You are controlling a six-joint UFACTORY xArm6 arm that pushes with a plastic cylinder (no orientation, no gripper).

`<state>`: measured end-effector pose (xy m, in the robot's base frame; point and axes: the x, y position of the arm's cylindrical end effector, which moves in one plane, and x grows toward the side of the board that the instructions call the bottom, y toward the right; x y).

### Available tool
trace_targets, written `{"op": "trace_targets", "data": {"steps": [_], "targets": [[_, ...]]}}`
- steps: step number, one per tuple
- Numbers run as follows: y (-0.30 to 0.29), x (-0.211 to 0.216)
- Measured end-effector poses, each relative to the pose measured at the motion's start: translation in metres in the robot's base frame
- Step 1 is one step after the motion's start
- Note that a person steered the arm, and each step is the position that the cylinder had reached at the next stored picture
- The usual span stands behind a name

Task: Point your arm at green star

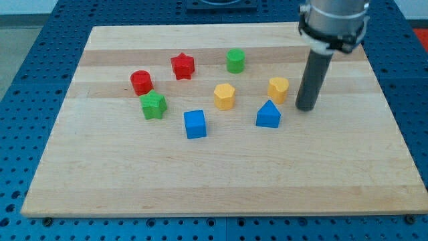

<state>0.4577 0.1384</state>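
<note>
Tip [306, 107] beside yellow block [279, 88], well apart from green star [153, 105], no hand visible

— Where's my tip [305, 107]?
— Right of centre on the worktop [234, 187], just right of the yellow block [279, 88].
— And the green star [153, 105]?
— Well apart, centre-left, just below the red cylinder [141, 82], upper left of the blue cube [195, 124]
</note>
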Motion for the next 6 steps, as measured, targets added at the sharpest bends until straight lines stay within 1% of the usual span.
{"op": "trace_targets", "data": {"steps": [1, 2, 3, 4, 5, 6], "targets": [[-0.038, 0.052], [-0.099, 0.081], [-0.184, 0.085], [-0.254, 0.071], [-0.304, 0.041], [-0.324, 0.013]]}}
